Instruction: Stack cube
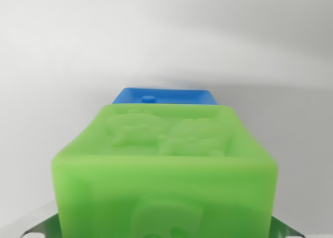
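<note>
A green cube [166, 165] with raised figures on its faces fills the lower half of the wrist view, very close to the camera. Metal fingertips [39, 226] show at the bottom corners, pressed against its left and right sides, so my gripper [164, 228] is shut on it. Just beyond the green cube, a blue cube [164, 96] with a small stud on top peeks out; only its upper face shows. Whether the green cube touches the blue one I cannot tell.
A plain white surface [166, 35] spreads behind and to both sides of the cubes, with a soft shadow across the upper right.
</note>
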You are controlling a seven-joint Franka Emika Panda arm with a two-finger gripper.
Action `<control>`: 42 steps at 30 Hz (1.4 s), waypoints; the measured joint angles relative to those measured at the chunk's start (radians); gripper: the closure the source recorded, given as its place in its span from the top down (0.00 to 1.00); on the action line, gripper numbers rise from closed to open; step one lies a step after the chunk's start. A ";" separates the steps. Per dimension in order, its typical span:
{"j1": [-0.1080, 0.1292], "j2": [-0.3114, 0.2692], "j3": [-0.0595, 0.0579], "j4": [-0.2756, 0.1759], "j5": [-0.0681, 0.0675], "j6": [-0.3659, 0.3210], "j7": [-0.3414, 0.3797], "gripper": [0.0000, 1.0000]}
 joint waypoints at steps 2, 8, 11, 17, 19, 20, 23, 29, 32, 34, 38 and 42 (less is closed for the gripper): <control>0.000 0.000 0.000 0.000 0.000 0.000 0.000 1.00; 0.000 0.000 0.000 0.000 0.000 0.000 0.000 1.00; 0.000 0.000 0.000 0.001 0.000 0.000 0.000 1.00; 0.000 0.000 0.000 0.001 0.000 0.000 0.000 1.00; 0.000 0.000 0.000 0.001 0.000 0.000 0.000 1.00; 0.000 0.000 0.000 0.001 0.000 0.000 0.000 1.00; 0.000 0.000 0.000 0.001 0.000 0.000 0.000 1.00; 0.000 0.000 0.000 0.001 0.000 0.000 0.000 1.00; 0.000 0.000 0.000 0.001 0.000 0.000 0.000 1.00; 0.000 0.000 0.000 0.001 0.000 0.000 0.000 1.00; 0.000 -0.005 0.000 0.000 0.000 -0.003 0.000 1.00; 0.000 -0.017 0.000 -0.001 0.000 -0.013 0.000 1.00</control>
